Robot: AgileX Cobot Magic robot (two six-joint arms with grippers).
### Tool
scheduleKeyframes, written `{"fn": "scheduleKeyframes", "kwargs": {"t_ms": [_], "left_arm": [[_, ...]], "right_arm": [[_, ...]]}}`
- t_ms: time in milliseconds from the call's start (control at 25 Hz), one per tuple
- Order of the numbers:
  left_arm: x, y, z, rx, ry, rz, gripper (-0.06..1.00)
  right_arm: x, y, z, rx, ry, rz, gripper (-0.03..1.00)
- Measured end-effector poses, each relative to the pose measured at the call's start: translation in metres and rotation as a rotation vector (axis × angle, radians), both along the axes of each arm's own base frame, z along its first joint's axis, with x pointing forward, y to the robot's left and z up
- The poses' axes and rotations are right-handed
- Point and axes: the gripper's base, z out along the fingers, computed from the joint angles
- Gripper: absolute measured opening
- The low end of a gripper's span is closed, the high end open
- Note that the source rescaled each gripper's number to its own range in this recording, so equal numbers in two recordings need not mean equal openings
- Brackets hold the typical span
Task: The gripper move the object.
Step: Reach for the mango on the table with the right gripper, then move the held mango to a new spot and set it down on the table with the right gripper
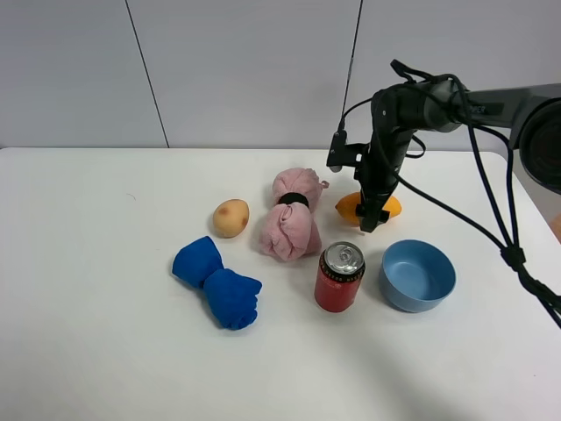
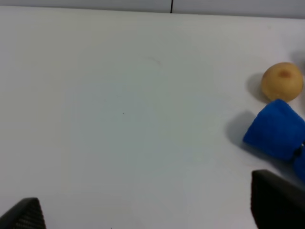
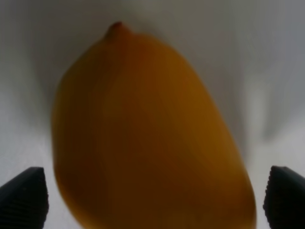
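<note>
The orange-yellow mango [image 1: 348, 206] lies on the white table right of the pink cloth, its middle hidden by my right arm. My right gripper [image 1: 372, 219] is lowered over it. In the right wrist view the mango [image 3: 143, 133] fills the space between the two black fingertips [image 3: 24, 196], which stand wide apart on either side of it, so the gripper [image 3: 152, 202] is open. My left gripper [image 2: 150, 212] is open and empty over bare table and does not show in the exterior view.
A pink cloth bundle [image 1: 289, 217] lies just left of the mango. A red soda can [image 1: 339, 276] and a blue bowl [image 1: 417, 274] stand in front of it. A tan potato [image 1: 230, 217] and a blue cloth [image 1: 219, 282] lie further left; both also show in the left wrist view [image 2: 282, 81] [image 2: 276, 129].
</note>
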Motion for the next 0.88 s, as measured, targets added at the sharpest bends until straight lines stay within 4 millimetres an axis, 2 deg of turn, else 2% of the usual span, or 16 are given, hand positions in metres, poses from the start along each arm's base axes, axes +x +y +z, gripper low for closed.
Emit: {"fn": "scheduleKeyframes", "kwargs": {"t_ms": [80, 120, 200, 240, 440, 560, 640, 760, 880], "left_arm": [[0.000, 0.000, 0.000, 0.000, 0.000, 0.000, 1.00], [0.000, 0.000, 0.000, 0.000, 0.000, 0.000, 1.00], [0.000, 0.000, 0.000, 0.000, 0.000, 0.000, 1.00], [0.000, 0.000, 0.000, 0.000, 0.000, 0.000, 1.00], [0.000, 0.000, 0.000, 0.000, 0.000, 0.000, 1.00], [0.000, 0.000, 0.000, 0.000, 0.000, 0.000, 1.00], [0.000, 0.000, 0.000, 0.000, 0.000, 0.000, 1.00], [0.000, 0.000, 0.000, 0.000, 0.000, 0.000, 1.00], [0.000, 0.000, 0.000, 0.000, 0.000, 0.000, 1.00]], "right_arm": [[0.001, 0.001, -0.006, 0.002, -0.004, 0.001, 0.82], [0.002, 0.001, -0.007, 0.003, -0.008, 0.002, 0.66], [0.003, 0.001, -0.008, 0.005, -0.012, 0.002, 0.03], [0.003, 0.001, -0.009, 0.005, -0.011, 0.002, 0.00], [0.000, 0.000, -0.009, -0.005, 0.021, -0.009, 0.00], [-0.003, -0.001, 0.004, 0.000, 0.026, -0.065, 0.00], [-0.005, -0.002, 0.031, 0.025, -0.026, -0.103, 0.00], [-0.014, 0.001, 0.091, 0.087, -0.152, -0.146, 0.00], [-0.034, 0.019, 0.144, 0.195, -0.248, -0.162, 0.00]]}}
